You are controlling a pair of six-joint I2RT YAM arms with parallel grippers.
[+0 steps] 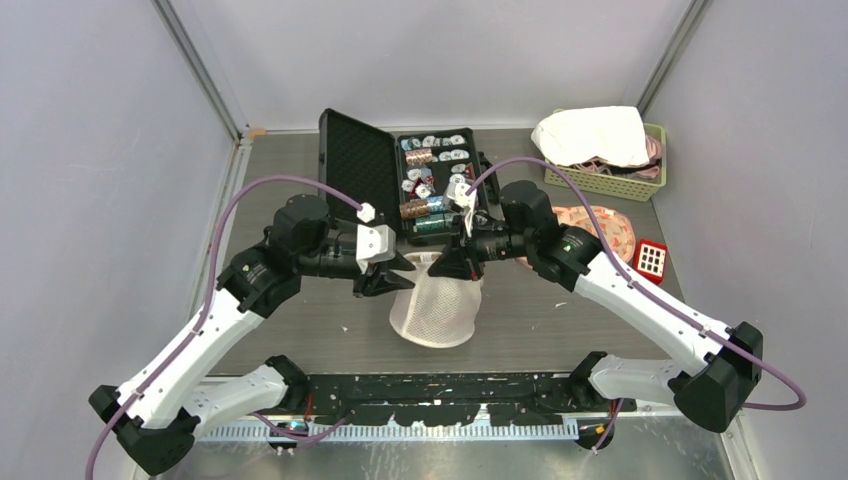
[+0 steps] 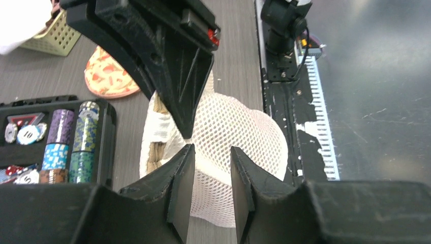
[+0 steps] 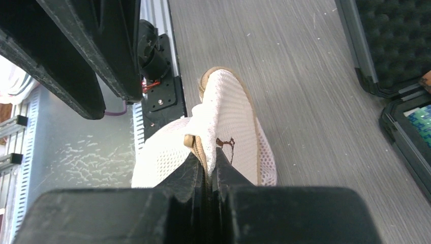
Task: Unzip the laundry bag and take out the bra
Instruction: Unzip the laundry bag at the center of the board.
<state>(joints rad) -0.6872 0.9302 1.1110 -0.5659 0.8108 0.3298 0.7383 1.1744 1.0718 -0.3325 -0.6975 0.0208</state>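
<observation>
Pinching top trim of laundry bag (image 1: pixel 435 305) mid-table with right gripper (image 3: pixel 208 157), jaws pressed tight on the fabric. Holding left gripper (image 2: pixel 209 188) spread partway at bag's 9 o'clock, gripping nothing. Can't tell whether zip is run open; seeing no bra outside the mesh, so judging it early, with unzip and extraction both left. Watch chip case (image 1: pixel 400 175) close at 12 o'clock and base rail (image 1: pixel 450 395) at 6; use bare table (image 1: pixel 300 330) toward 8.

We see bright, even overhead light casting soft shadows on the table (image 1: pixel 560 320), pale glare on its metal edge (image 3: pixel 76 147), and near fingers (image 2: pixel 180 198) slightly soft in both wrist views.
</observation>
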